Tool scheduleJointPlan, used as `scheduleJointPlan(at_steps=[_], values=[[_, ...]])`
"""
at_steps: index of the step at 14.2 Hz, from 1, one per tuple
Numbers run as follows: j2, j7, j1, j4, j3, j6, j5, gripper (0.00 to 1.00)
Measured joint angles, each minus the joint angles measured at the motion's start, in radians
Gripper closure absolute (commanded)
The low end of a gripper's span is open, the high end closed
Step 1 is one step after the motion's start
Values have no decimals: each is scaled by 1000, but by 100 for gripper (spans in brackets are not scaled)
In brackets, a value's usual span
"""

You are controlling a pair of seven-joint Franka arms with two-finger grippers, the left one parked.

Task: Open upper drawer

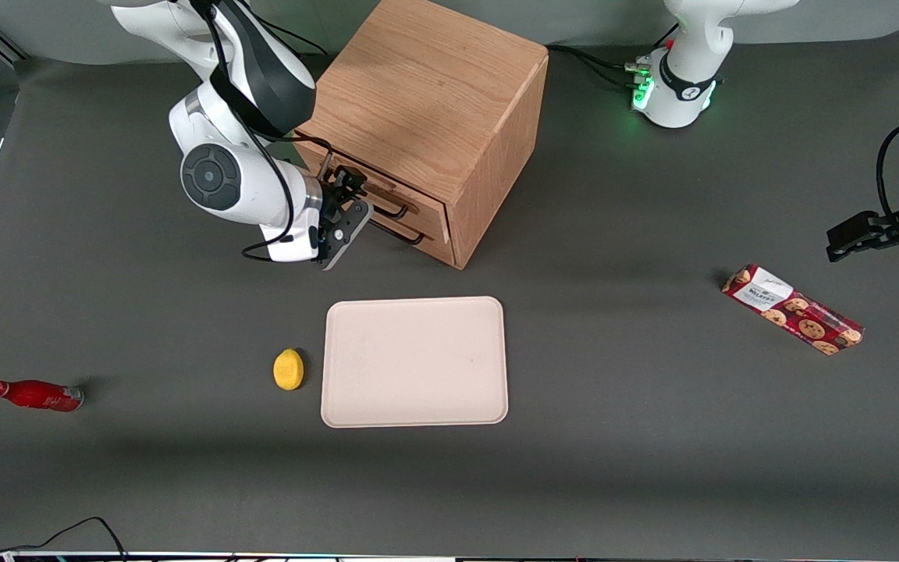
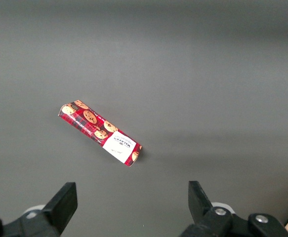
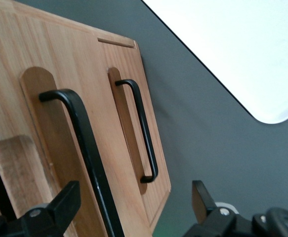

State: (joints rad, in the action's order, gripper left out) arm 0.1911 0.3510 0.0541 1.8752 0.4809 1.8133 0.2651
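Note:
The oak cabinet (image 1: 426, 86) stands on the table, its two drawer fronts turned toward the working arm. The upper drawer (image 1: 418, 201) carries a thin black wire handle (image 1: 387, 207); the lower drawer's like handle (image 1: 408, 236) sits just under it. My right gripper (image 1: 350, 207) is right in front of the upper drawer, at its handle. In the right wrist view the gripper (image 3: 134, 210) is open. The upper handle (image 3: 84, 133) runs between the two fingers without touching either. The lower handle (image 3: 146, 133) lies farther off on the same front.
A cream tray (image 1: 414, 363) lies nearer the front camera than the cabinet and also shows in the right wrist view (image 3: 242, 49). A lemon (image 1: 288, 368) lies beside the tray. A red bottle (image 1: 32, 395) lies toward the working arm's end, a cookie box (image 1: 793, 310) toward the parked arm's.

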Motion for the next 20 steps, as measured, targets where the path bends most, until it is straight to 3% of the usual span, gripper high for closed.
scheduleJointPlan(at_steps=[5, 10, 16, 20], values=[[0, 1, 0, 36, 0, 62, 40, 0], [0, 17, 0, 56, -3, 116, 36, 0], [24, 24, -2, 50, -30, 179, -54, 0], [69, 35, -5, -6, -91, 189, -79, 0]])
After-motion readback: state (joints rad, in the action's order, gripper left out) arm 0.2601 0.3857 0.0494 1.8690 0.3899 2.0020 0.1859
